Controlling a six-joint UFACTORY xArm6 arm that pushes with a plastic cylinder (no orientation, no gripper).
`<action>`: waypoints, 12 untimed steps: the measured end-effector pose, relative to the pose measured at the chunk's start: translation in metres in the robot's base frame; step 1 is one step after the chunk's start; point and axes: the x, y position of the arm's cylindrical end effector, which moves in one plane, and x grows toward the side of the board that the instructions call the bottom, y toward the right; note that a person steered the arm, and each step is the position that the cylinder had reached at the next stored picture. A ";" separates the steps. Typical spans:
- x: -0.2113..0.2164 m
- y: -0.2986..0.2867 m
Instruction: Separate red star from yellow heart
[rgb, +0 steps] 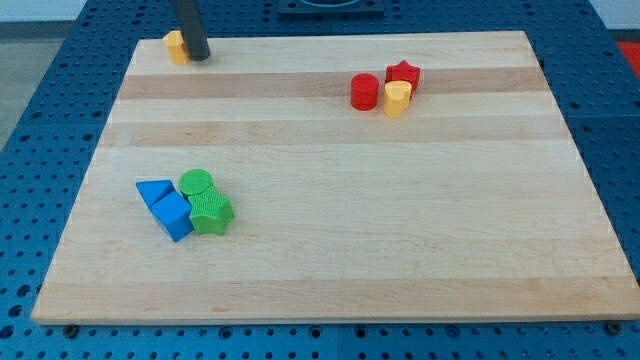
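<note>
red star touching yellow heart near the board's top right. my tip, plain rod, no pincer, at top-left corner. risk: push drags red cylinder along too.

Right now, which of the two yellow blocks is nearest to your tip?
The yellow block at the view's top left corner; it sits right beside my tip. The yellow heart lies far right, by the red star.
</note>
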 end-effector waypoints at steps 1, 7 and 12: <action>0.002 0.034; 0.140 0.050; 0.225 0.217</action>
